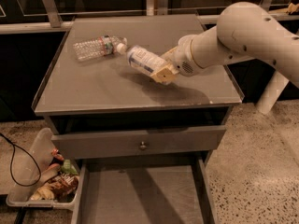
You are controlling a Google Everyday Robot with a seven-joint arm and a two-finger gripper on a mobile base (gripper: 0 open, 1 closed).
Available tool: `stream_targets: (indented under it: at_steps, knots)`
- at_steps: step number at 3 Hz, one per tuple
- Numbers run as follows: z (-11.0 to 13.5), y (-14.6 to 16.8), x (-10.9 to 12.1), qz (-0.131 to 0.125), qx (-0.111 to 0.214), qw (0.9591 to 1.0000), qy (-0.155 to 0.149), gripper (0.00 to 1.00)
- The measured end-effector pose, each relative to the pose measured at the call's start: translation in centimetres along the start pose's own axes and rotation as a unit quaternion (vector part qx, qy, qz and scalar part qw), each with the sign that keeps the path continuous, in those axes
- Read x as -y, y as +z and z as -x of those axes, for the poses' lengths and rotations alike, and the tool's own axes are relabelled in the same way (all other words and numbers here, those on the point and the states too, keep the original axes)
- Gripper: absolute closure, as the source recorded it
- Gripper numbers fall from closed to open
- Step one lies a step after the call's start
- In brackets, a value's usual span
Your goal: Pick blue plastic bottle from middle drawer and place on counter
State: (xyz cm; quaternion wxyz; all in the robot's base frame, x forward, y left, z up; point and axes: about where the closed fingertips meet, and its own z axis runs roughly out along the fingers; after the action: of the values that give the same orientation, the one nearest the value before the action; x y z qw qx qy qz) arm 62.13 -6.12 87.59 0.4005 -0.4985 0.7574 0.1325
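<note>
The gripper [162, 72], over the counter [112, 88], pinched the blue plastic bottle [143, 59] by its lower end. The bottle slanted up and left from the fingers, apparently clear of the surface, cap end near a clear water bottle [95, 47]. The middle drawer [140, 195] stood open below.

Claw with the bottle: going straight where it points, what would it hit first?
Probably the counter top: the claw, holding the blue plastic bottle, points down and left at it. Depth is unclear.
</note>
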Motion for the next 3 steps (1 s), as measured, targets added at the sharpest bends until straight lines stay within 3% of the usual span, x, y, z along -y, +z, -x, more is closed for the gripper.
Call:
stream_targets:
  at_steps: [2, 3]
  knots:
    - [0.0, 3.4, 1.2, 0.042, -0.001, 0.9989, -0.021, 1.0]
    - [0.0, 3.4, 1.2, 0.042, -0.001, 0.9989, -0.021, 0.82]
